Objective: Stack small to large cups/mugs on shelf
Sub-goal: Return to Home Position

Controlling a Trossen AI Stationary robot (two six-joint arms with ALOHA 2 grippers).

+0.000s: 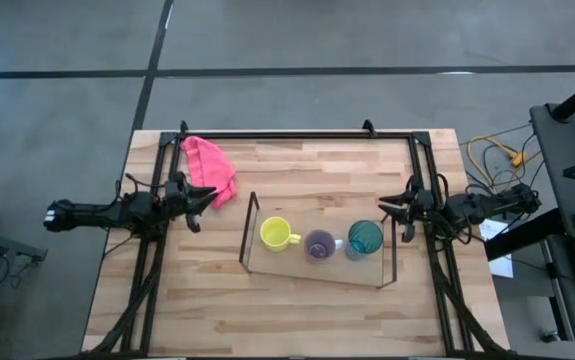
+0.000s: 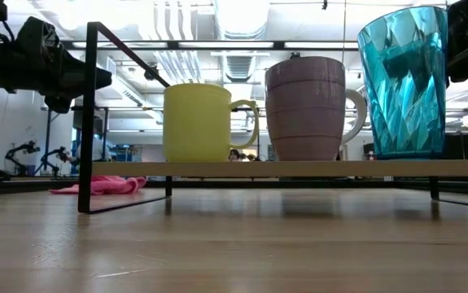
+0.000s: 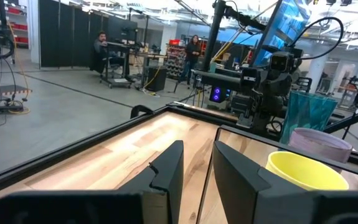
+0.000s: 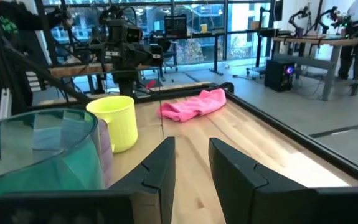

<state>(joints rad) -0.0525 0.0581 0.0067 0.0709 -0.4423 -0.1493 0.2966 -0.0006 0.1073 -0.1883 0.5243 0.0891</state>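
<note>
The left claw [image 1: 202,205] and right claw [image 1: 392,215] are hanging slightly open and empty, the right one risking bumping the nearby teal tumbler [image 1: 365,238].

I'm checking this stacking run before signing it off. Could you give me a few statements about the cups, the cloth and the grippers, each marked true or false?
1. The yellow mug, purple mug and teal tumbler all stand upright on the shelf. True.
2. The purple mug stands between the other two. True.
3. The pink cloth lies on the shelf. False: it lies on the table, off the shelf.
4. The right gripper is shut on the teal tumbler. False: it is open and empty, beside the shelf's tumbler end.
5. The left gripper holds nothing. True.
</note>
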